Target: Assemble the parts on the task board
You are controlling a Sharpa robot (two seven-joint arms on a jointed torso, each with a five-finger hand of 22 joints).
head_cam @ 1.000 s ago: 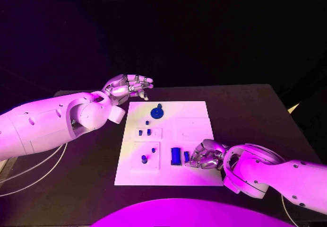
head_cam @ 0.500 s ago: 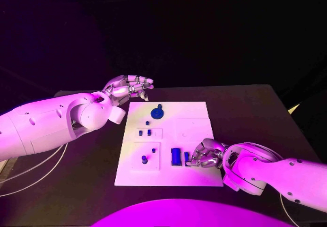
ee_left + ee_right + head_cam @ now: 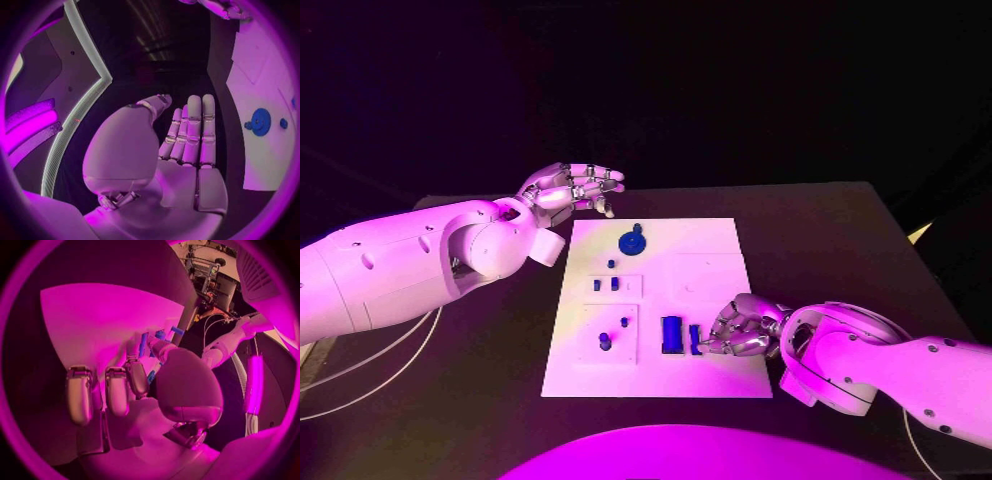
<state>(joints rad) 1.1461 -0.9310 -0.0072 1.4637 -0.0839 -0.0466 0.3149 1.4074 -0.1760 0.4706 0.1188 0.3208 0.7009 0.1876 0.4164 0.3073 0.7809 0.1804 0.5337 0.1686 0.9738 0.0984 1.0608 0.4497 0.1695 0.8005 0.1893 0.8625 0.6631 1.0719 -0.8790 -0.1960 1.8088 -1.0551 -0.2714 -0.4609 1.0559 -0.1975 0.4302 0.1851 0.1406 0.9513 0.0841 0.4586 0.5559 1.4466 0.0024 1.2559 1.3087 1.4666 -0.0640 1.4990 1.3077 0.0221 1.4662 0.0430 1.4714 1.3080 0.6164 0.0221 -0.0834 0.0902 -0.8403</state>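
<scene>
- Since a second ago my right hand (image 3: 740, 328) has edged slightly to the right, staying right beside the two upright blue bars; my left hand and the parts look unchanged.
- At about 10 o'clock from the board's centre, my left hand (image 3: 571, 187) hovers over the black table (image 3: 848, 230) just off the board's far left corner, fingers spread and slightly curved, holding nothing.
- On the board's left half, going away from me: two small blue pieces (image 3: 612, 333) at about 7 o'clock in the lower recessed square, two short pegs (image 3: 606, 283) above them, and one tiny piece (image 3: 612, 263) above those.
- At 12 o'clock, a round blue gear-like part (image 3: 632, 240) lies near the far edge, with a small blue knob just beyond it.
- At about 5 o'clock, a wide blue bar (image 3: 672, 331) and a thinner blue bar (image 3: 694, 337) stand side by side; my right fingers are curled in next to the thinner one. I cannot tell whether they grip it or only touch it.
- My judgement: the job is at an early stage. Most parts stand in order on the board, and I cannot tell whether any piece is seated. Nearly everything remains to be fitted.
</scene>
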